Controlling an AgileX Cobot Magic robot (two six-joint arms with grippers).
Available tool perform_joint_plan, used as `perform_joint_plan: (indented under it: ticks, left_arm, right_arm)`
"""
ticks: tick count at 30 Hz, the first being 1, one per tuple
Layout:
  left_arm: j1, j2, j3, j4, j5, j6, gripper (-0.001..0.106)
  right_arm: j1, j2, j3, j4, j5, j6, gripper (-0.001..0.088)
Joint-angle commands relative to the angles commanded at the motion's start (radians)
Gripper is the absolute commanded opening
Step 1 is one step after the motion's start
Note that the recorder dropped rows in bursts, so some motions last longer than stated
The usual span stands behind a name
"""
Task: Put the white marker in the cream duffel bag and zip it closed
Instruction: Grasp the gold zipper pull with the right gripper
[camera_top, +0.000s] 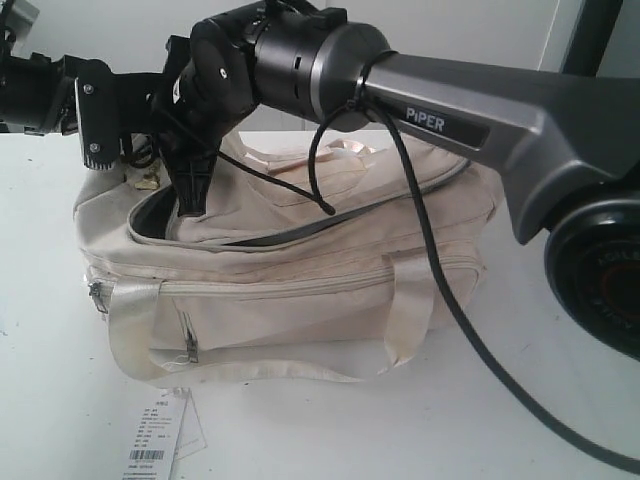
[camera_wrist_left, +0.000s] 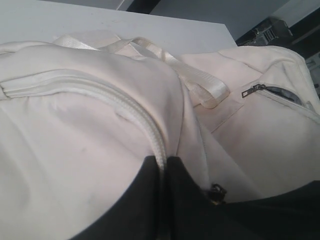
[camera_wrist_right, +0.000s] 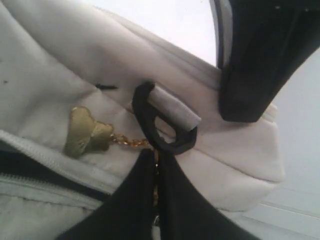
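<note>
The cream duffel bag (camera_top: 300, 290) lies on the white table with its top zipper (camera_top: 330, 225) open along most of its length, so the dark lining shows. My right gripper (camera_top: 192, 198) reaches across to the bag's left end. In the right wrist view the right gripper (camera_wrist_right: 156, 152) is shut on the gold chain (camera_wrist_right: 131, 142) of a zipper pull, beside a gold charm (camera_wrist_right: 87, 132). My left gripper (camera_wrist_left: 162, 159) is shut on the bag's zipper edge (camera_wrist_left: 125, 107) at that same end. The white marker is out of view.
A black ring (camera_wrist_right: 165, 135) with a grey strap tab sits on the bag's end, just past the right jaws. A paper tag with a barcode (camera_top: 160, 440) lies on the table in front of the bag. The right arm's black cable (camera_top: 440, 280) drapes over the bag. White table (camera_top: 50, 400) surrounds the bag.
</note>
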Motion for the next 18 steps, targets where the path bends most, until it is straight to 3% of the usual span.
perform_joint_plan:
  ticks: [5,18]
  left_arm:
    - [0.000,0.000,0.000,0.000,0.000,0.000,0.000]
    - [0.000,0.000,0.000,-0.005,-0.012,-0.002,0.000]
  right_arm:
    - [0.000,-0.030,0.000,0.000,0.026,0.070,0.0000]
    - [0.000,-0.043,0.000,0.091,0.058,0.071,0.0000]
